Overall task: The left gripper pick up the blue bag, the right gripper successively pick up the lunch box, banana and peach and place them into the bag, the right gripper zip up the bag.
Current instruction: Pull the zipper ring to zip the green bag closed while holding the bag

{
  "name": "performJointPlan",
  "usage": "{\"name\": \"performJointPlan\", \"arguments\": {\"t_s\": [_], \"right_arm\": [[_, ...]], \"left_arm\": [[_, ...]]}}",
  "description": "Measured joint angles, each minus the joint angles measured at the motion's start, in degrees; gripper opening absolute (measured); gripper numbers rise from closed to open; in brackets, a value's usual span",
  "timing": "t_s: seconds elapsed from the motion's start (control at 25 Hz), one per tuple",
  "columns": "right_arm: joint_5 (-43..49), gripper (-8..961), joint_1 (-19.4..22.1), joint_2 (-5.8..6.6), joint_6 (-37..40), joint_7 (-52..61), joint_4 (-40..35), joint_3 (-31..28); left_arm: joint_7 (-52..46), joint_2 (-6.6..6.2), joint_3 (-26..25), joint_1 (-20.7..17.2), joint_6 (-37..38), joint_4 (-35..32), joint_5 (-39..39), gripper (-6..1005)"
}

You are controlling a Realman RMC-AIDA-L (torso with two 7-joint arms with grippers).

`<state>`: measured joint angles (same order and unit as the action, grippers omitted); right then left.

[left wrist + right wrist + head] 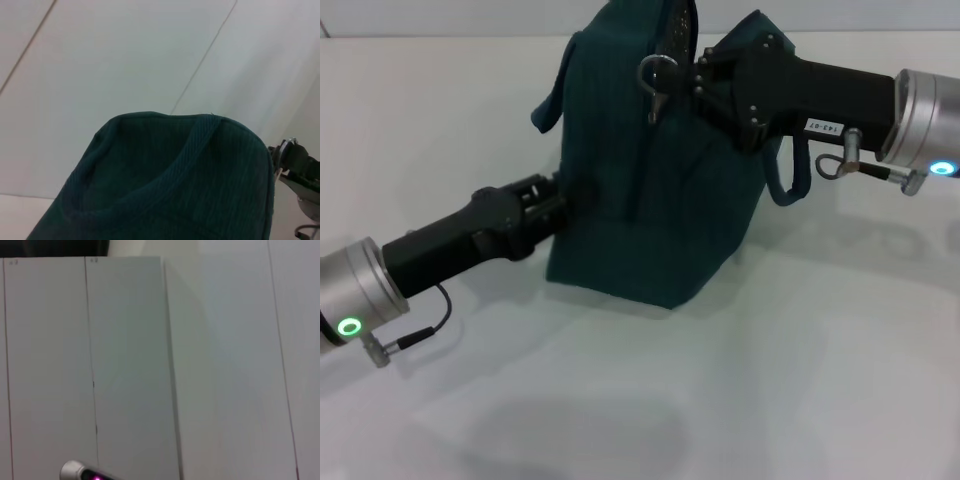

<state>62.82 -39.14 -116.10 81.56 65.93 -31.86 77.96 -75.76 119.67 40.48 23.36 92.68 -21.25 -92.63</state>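
The blue bag (650,200) stands upright on the white table (720,400), and its ribbed fabric (175,190) fills the lower part of the left wrist view. My left gripper (563,198) is pressed into the bag's left side, closing on the fabric. At the bag's top, my right gripper (695,72) comes in from the right and is shut on the ring zip pull (657,72). A sliver of dark lining (676,30) shows at the top seam. The lunch box, banana and peach are out of view.
One bag handle (548,105) sticks out to the left and the other handle (785,185) hangs under my right arm. Pale wall panels (150,365) fill the right wrist view. Part of the right arm (300,170) shows beyond the bag.
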Motion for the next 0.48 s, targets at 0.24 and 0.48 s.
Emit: {"name": "performJointPlan", "arguments": {"t_s": [0.24, 0.48], "right_arm": [[-1.4, 12, 0.3, 0.02, 0.6, 1.8, 0.0, 0.0], [-2.8, 12, 0.3, 0.47, 1.7, 3.7, 0.0, -0.3]], "left_arm": [[3.4, -0.02, 2.6, 0.1, 0.1, 1.6, 0.0, 360], [5.0, -0.11, 4.8, 0.2, 0.3, 2.1, 0.0, 313]]}}
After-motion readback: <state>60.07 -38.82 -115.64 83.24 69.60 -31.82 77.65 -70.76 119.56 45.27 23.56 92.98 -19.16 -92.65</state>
